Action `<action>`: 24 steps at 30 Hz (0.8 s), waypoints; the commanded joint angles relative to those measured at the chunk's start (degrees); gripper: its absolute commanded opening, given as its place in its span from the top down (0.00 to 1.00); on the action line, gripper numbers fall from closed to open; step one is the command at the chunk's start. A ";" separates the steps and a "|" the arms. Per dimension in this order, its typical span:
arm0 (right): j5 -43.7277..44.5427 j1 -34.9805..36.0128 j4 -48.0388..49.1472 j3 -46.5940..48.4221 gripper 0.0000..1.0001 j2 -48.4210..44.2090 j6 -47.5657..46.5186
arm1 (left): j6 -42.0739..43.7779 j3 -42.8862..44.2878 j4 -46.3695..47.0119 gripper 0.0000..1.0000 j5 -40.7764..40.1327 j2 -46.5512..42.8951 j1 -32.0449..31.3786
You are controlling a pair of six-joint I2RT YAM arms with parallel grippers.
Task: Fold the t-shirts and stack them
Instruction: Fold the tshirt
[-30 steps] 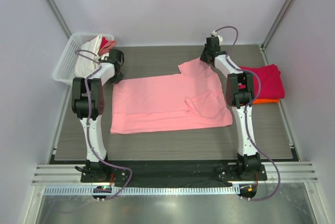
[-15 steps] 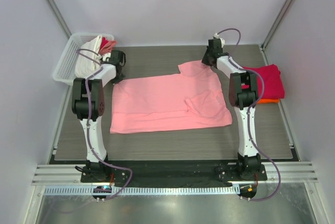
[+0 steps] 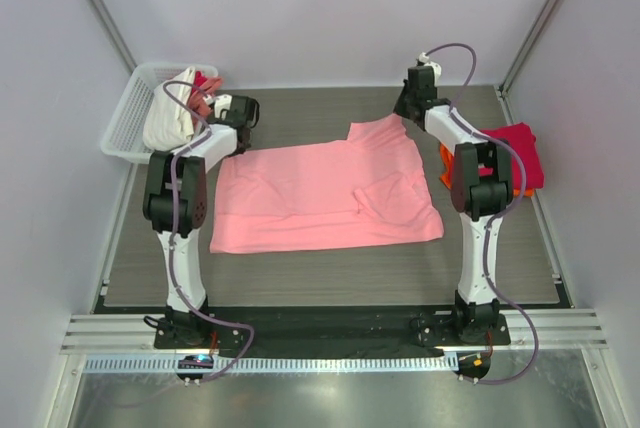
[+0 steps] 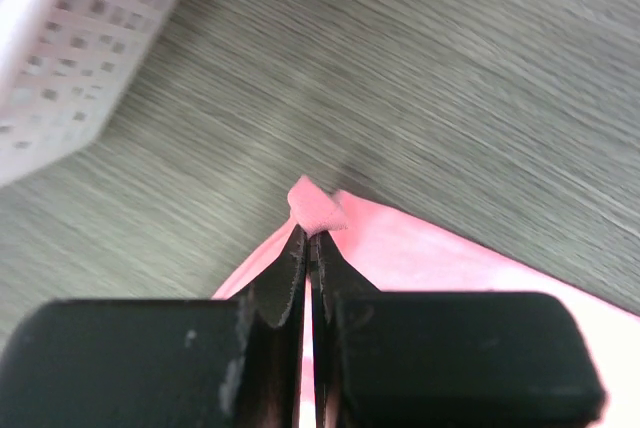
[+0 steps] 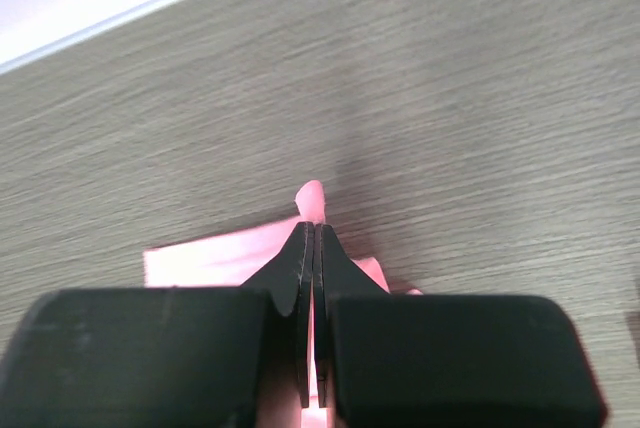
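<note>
- The salmon-pink t-shirt is lying spread across the middle of the table, with one sleeve turned in over its right half
- I am pinching its far left corner in my left gripper, jaws pressed together and a small tip of pink cloth poking out beyond them
- I am holding the far right corner the same way in my right gripper, jaws closed tight on the cloth
- I judge that I am starting a fold of the far edge: both far corners are gripped, but nothing is carried over yet
- The next move is calling for both arms lifting together and bringing that edge toward me, keeping level so the cloth is not twisting
- The crimson t-shirt is sitting folded on an orange t-shirt at the right, and a white t-shirt is waiting in the basket at the far left
- Compared with a second ago, my left gripper has finished closing and shifted right, away from the basket, while my right gripper has lifted and moved right, seemingly tugging its corner along
</note>
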 commanded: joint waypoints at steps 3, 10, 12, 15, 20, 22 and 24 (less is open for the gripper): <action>-2.01 -0.16 2.70 -1.66 0.99 -6.51 -1.45 | 0.31 -2.84 3.44 1.00 -4.68 -5.63 0.67; -4.21 -0.25 2.97 -5.35 0.99 -10.20 -1.80 | 0.22 -7.07 5.37 1.00 -5.83 -8.53 0.67; -4.91 -0.25 3.14 -6.93 0.99 -12.04 -1.97 | 0.04 -7.69 5.55 1.00 -5.92 -8.97 0.67; -5.61 -0.34 3.41 -9.65 0.99 -14.33 -2.06 | -0.05 -9.27 6.86 1.00 -5.39 -10.11 0.67; -6.32 -0.51 4.72 -14.75 0.99 -19.17 -1.80 | -0.05 -12.52 9.94 1.00 -5.47 -12.75 0.67; -6.75 -0.51 4.64 -15.63 0.99 -20.22 -1.80 | 0.13 -13.66 11.34 1.00 -5.56 -13.54 0.67; -7.02 -0.51 4.64 -16.95 0.99 -21.72 -1.80 | 0.04 -14.98 12.40 1.00 -5.83 -14.51 0.67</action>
